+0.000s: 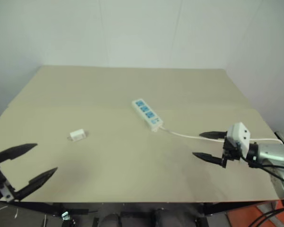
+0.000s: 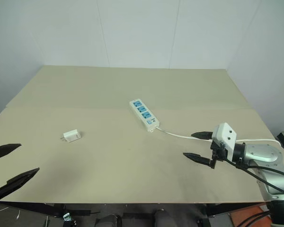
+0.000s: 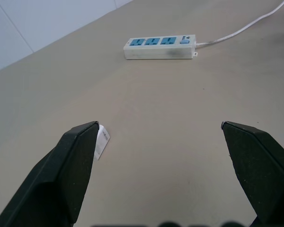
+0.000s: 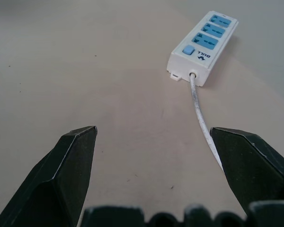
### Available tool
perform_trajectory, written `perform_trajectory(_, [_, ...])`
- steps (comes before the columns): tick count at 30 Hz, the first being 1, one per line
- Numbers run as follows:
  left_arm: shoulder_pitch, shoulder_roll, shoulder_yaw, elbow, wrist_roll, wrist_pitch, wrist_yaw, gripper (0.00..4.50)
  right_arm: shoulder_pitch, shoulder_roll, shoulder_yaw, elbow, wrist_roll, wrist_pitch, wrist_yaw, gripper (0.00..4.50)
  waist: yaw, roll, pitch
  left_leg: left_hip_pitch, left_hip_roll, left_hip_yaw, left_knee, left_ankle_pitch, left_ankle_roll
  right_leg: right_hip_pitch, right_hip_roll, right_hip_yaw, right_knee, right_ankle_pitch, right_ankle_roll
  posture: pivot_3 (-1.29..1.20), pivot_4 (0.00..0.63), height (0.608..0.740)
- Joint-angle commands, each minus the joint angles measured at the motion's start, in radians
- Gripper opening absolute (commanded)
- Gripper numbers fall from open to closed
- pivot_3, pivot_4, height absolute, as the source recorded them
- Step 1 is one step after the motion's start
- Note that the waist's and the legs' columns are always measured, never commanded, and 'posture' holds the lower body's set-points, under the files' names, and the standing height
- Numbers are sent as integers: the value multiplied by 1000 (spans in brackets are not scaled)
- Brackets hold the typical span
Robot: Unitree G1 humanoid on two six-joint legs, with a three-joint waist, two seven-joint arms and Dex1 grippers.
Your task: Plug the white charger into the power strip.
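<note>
Two grippers hover over the table (image 2: 132, 184), both spread wide and holding nothing: the left gripper (image 1: 32, 163) near the one white charger (image 1: 77, 135), the right gripper (image 2: 196, 146) over the cord (image 2: 180, 135). One power strip (image 2: 144, 113) with three blue sockets lies mid-table, well apart from the charger

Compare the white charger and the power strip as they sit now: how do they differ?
Size: the white charger is a small boxy block; the power strip is a long flat bar, far bigger.
Face: the power strip has blue sockets in a row; the white charger is plain white.
Cord: the power strip trails a thin white cord toward the right gripper; the white charger has none.
Shared: both white, lying apart on the table, neither held.
</note>
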Motion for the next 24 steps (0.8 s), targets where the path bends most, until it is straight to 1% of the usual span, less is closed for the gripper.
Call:
perform_trajectory(1, [-4,1,9,-16,-5,1,-1,4500,-13,1,-23,-27,4,-13,-5,4492,0,0,0,0,0,0,0,0,0,0,0,0,0,0,0,0,150,740])
perform_trajectory(10, [-23,7,-14,-7,2,2,-2,4500,-13,11,-22,-30,4,-16,-16,4492,1,0,0,0,0,0,0,0,0,0,0,0,0,0,0,0,150,740])
perform_trajectory(12, [-28,10,-19,-1,4,1,-4,4500,-25,27,-16,-27,5,-19,-28,4492,1,0,0,0,0,0,0,0,0,0,0,0,0,0,0,0,150,740])
perform_trajectory(15, [-39,12,-32,4,8,-1,-6,4500,-66,78,14,-6,-11,-24,-61,4492,-1,0,0,0,0,0,1,0,0,0,1,0,1,1,1,0,150,740])
perform_trajectory(19, [-57,13,-56,10,16,-4,-7,4500,-137,171,85,51,-108,-60,-147,4492,-5,0,0,1,0,0,1,0,0,1,1,0,1,1,1,0,150,740])
perform_trajectory(22, [-69,14,-71,15,22,-6,-10,4500,-216,254,159,126,-218,-56,-266,4492,-6,0,0,0,0,0,1,0,0,1,1,0,1,1,1,0,150,740])
perform_trajectory(24, [-78,13,-83,20,28,-10,-12,4500,-299,320,218,215,-298,-1,-357,4492,-14,0,0,0,0,0,1,0,0,0,1,0,2,1,1,0,150,740])
